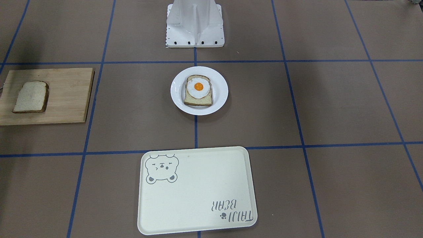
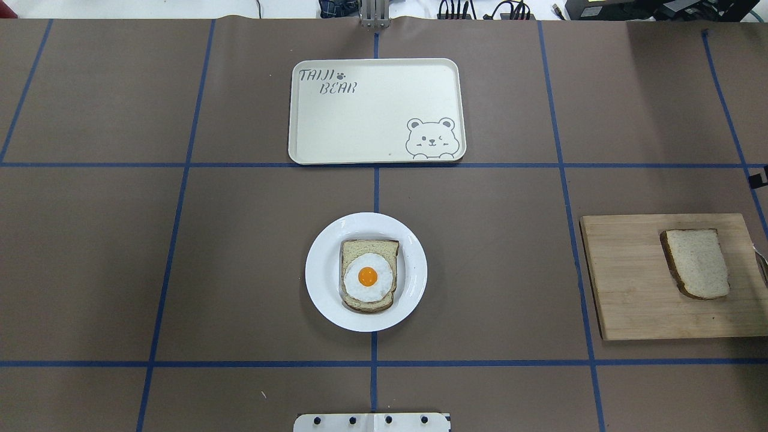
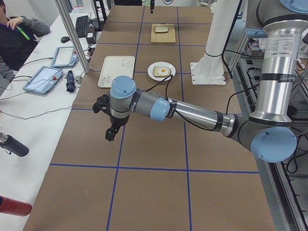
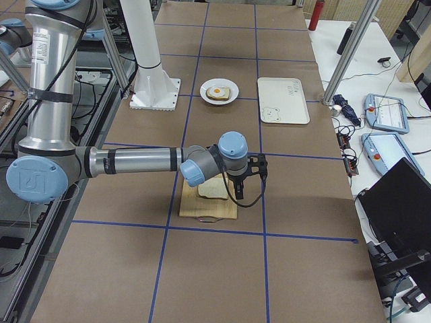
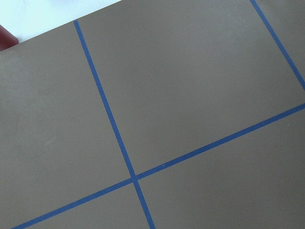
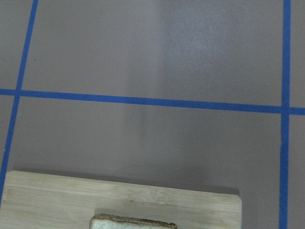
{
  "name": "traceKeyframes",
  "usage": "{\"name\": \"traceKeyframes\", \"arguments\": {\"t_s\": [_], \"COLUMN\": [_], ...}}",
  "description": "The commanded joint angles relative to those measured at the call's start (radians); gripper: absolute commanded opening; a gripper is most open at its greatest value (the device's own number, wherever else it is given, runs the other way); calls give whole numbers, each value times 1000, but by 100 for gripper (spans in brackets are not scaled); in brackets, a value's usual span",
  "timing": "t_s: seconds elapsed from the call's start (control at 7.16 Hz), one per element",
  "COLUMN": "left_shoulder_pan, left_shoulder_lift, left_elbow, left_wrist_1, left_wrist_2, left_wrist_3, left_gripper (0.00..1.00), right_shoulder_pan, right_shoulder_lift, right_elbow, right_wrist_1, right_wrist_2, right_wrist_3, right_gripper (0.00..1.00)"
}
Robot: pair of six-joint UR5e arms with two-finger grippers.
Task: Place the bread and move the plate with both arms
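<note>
The bread lies bare on a wooden cutting board, at the right in the overhead view. The white plate sits mid-table and bears another slice with a fried egg. My right gripper hangs above the table just beyond the board's far edge, near the bread. Only its black tip shows in the overhead view. My left gripper hovers over bare table, far from the plate. Both grippers are open.
A cream tray with a bear drawing lies beyond the plate, on the operators' side. The white robot base stands on the near side of the plate. A side table with tablets and a seated person run along the far edge.
</note>
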Motion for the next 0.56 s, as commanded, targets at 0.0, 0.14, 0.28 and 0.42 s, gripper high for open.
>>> {"name": "traceKeyframes", "arguments": {"t_s": [0.0, 0.14, 0.28, 0.42], "left_shoulder_pan": [0, 0, 0, 0], "left_shoulder_lift": [2, 5, 20, 20], "left_elbow": [3, 0, -5, -5], "left_wrist_1": [-13, -13, -13, -13], "left_wrist_2": [0, 0, 0, 0], "left_wrist_3": [0, 0, 0, 0], "left_gripper": [99, 99, 99, 99], "right_shoulder_pan": [-116, -163, -183, -194], "right_shoulder_lift": [-17, -19, -23, -42], "right_elbow": [-153, -196, -204, -204], "right_wrist_1": [374, 485, 503, 512], "right_wrist_2": [-62, -88, -99, -99], "right_wrist_3": [255, 338, 346, 347], "right_gripper": [92, 85, 72, 61]}}
